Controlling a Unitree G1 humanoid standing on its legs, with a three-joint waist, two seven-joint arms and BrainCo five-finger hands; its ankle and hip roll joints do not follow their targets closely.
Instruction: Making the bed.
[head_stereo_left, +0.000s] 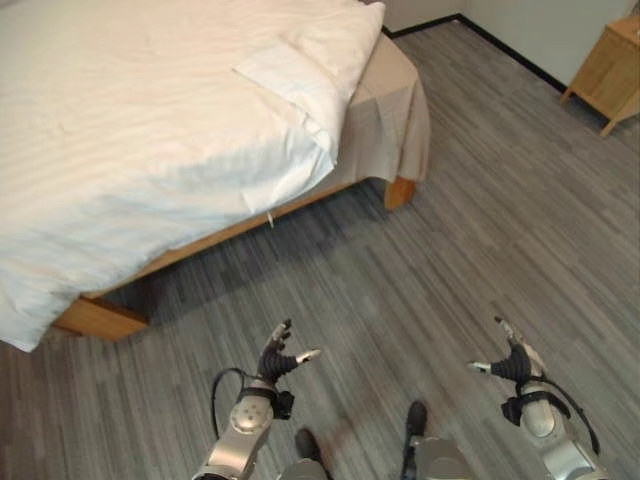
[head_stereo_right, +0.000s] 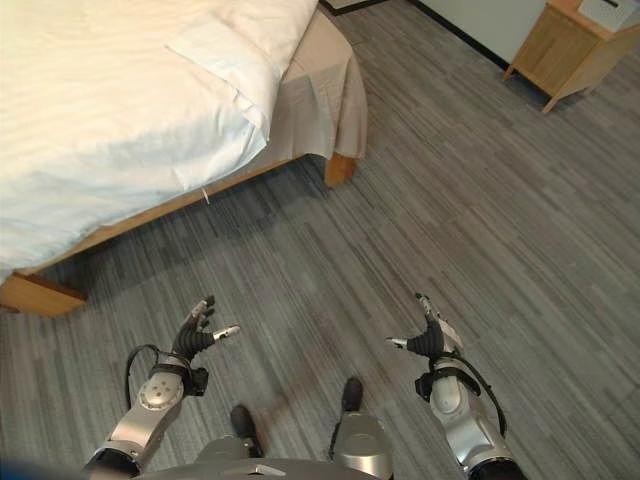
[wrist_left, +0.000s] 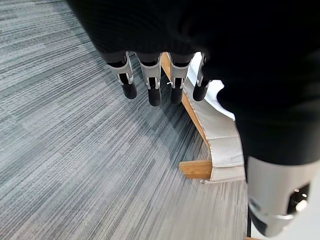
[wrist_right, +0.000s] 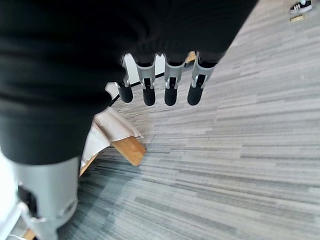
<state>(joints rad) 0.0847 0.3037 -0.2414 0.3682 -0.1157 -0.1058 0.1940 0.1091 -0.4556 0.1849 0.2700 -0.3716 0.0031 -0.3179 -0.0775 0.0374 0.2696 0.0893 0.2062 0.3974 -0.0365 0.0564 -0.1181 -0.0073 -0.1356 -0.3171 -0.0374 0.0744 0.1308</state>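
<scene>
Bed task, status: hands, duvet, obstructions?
Left hand and right hand open, empty, over floor. White duvet on the bed, untouched, corner folded back. Nothing between hands and bed.

Grey striped plank flooring runs across the whole near and right side of the room, and a light wooden bedside cabinet stands at the far right against the pale wall.

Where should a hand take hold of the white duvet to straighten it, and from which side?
Judging from its pose, the folded-back corner flap of the white duvet is the best spot: it lies doubled over near the bed's far corner. Come from the open floor side, pinching the flap's free edge. Both the left hand and right hand hang open above the floor.
</scene>
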